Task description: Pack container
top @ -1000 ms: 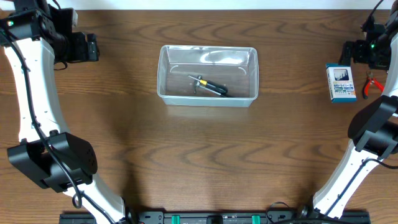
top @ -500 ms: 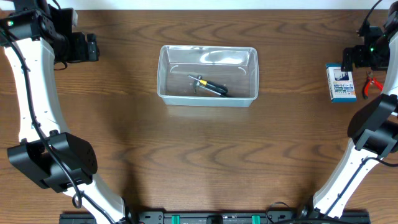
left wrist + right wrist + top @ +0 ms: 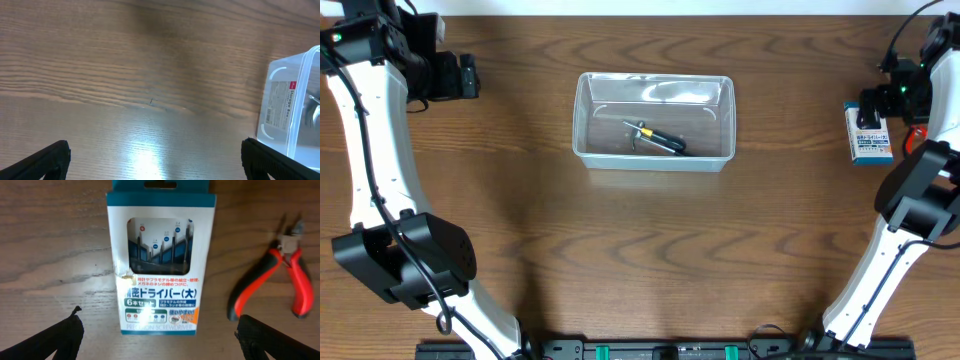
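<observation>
We have one screwdriver (image 3: 660,139) in the container (image 3: 610,130); box (image 3: 160,265) and pliers (image 3: 288,246) lie unpacked, right. Left gripper (image 3: 155,160) and right gripper (image 3: 160,337) gape empty.

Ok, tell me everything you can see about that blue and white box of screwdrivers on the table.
The blue-and-white cardboard screwdriver box lies flat, face up, on the brown wooden table. A clear window shows several small screwdrivers inside; below it are Japanese print and a six-piece set label. The window's left edge looks slightly torn. Nothing visibly touches the box except the table; red-handled pliers lie beside it, apart.
</observation>
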### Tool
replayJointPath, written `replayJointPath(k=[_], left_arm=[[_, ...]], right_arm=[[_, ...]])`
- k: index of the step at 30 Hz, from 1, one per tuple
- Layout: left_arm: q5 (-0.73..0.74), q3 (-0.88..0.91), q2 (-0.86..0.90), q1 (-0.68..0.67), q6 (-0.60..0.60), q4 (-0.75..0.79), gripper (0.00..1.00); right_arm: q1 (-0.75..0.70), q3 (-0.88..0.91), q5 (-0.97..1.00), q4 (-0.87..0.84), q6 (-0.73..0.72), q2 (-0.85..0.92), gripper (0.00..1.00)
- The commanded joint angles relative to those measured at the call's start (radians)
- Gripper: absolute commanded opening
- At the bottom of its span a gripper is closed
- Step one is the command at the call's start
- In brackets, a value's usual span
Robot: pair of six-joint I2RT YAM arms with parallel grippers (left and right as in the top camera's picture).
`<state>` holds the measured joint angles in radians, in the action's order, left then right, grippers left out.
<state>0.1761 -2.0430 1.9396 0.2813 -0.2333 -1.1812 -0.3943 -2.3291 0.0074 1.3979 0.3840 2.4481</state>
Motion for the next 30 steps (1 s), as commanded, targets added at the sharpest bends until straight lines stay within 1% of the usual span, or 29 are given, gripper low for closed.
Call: replayJointPath(k=[1,12,30], left_arm=[[-0.008,-0.001,-0.003,0.003,-0.006,-0.003,0.98],[-0.008,-0.001,-0.003,0.003,-0.006,-0.003,0.98],[-0.008,-0.001,-0.003,0.003,-0.006,-0.003,0.98]], right_arm=[[0.009,-0.014,-0.005,0.000,-0.013,0.010,0.99],[0.010,-0.013,-0.009,-0.008,-0.034,0.068,0.99],[0.009,-0.011,-0.008,-0.033,-0.044,0.074,0.99]])
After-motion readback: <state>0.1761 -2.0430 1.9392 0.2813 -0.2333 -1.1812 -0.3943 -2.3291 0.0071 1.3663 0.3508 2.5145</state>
